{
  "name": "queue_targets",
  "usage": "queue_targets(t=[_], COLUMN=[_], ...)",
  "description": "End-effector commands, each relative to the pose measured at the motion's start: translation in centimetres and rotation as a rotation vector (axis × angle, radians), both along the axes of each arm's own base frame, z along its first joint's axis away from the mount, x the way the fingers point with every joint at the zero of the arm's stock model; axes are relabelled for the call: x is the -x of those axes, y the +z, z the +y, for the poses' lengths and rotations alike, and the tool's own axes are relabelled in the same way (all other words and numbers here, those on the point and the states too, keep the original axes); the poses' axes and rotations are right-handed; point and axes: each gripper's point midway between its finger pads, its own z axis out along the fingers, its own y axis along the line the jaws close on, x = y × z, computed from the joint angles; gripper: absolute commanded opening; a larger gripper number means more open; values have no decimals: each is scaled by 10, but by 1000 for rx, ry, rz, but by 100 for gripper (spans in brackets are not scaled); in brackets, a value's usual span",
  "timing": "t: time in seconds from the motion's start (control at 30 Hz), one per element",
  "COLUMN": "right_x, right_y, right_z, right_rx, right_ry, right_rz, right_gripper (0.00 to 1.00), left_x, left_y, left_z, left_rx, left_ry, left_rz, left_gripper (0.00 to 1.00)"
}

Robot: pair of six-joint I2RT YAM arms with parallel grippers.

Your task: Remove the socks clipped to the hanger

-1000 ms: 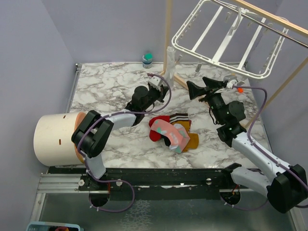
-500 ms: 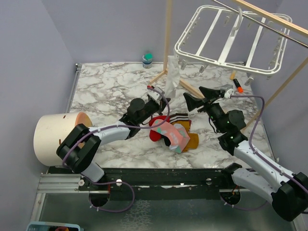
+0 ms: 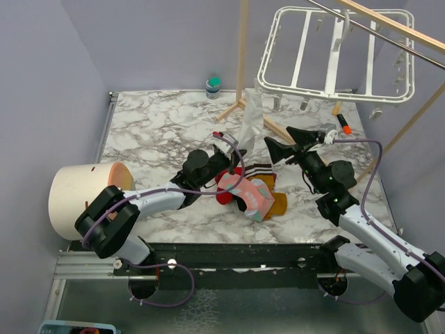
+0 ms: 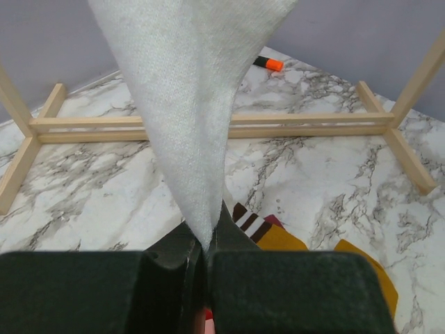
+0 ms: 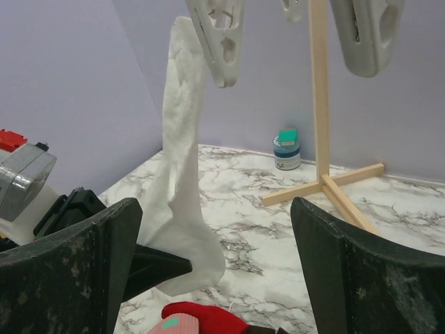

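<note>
left gripper (image 4: 206, 252) clamped on the white sock (image 4: 188, 104), which runs straight up from it toward the hanger (image 3: 332, 89) (right gripper (image 3: 280, 141) gapes beside it).

White sock (image 3: 252, 118), white hanger (image 3: 332, 62); other socks (image 3: 254, 196) red, pink/teal, mustard, striped.

White sock (image 4: 188, 104) runs off the top of the left wrist view, clips (image 5: 221, 31) get cropped in the right wrist view, and the jar (image 3: 213, 86) has a label too tiny to read.
</note>
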Motion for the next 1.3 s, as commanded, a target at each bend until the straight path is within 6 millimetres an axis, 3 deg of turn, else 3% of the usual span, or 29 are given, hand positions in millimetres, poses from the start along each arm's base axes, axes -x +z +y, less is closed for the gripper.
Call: queue_targets(t=[0.0,0.73,1.27], right_x=[6,10,16], right_y=[-5,0,12], right_z=[5,9,13], right_rx=[18,18,27], right_ry=[34,60,88], right_rz=[5,-19,-66], right_gripper=[94,94,94], left_x=[9,41,73], left_y=[-1,-6,-11], left_z=[3,-4,-26], left_rx=[-17,-45,-94], left_ry=[4,-40,-88], left_rz=[-2,15,-3], left_gripper=[0,0,0])
